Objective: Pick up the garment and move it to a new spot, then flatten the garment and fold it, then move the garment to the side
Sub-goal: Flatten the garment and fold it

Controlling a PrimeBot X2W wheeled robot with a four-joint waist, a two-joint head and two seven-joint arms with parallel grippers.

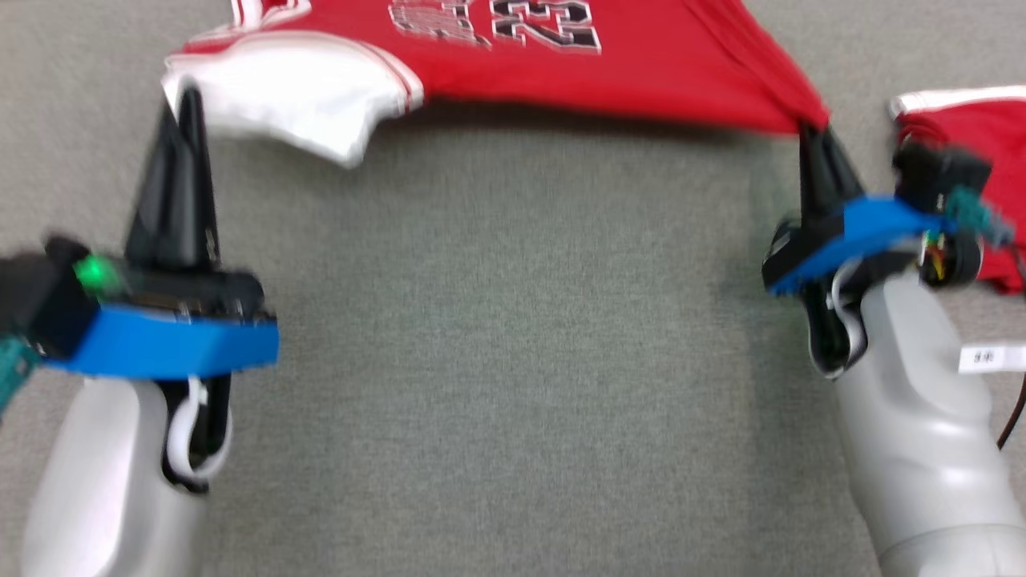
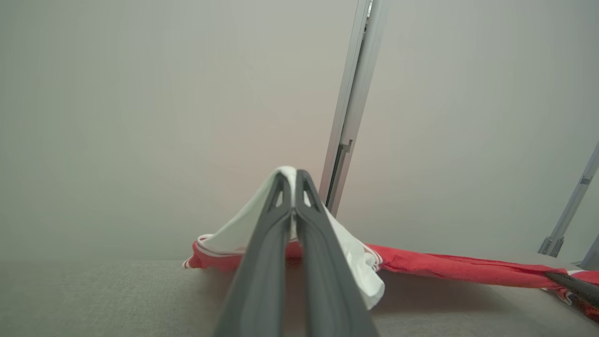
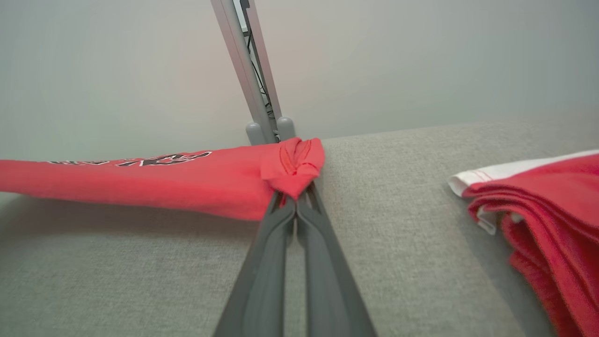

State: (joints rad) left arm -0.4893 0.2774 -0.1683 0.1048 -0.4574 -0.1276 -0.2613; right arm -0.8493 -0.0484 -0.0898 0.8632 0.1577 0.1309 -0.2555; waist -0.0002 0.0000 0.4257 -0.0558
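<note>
Your left gripper [image 1: 187, 102] is pinched closed on the white sleeve of the jersey [image 1: 641, 64], and your right gripper [image 1: 809, 135] on its red corner. The near edge hangs stretched between them, lifted off the grey surface [image 1: 513, 336], with a folded red pile [image 1: 982, 132] near the right gripper.

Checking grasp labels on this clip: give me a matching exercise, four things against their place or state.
Things:
1. left pincer
2. right pincer
3. jersey
4. folded red pile

States:
A. lies on the grey surface, at the robot's right
B. shut on a red corner
C. stretched between both pincers
D. shut on the white part

Pairs: 1-D, 2-B, 3-C, 4-A
</note>
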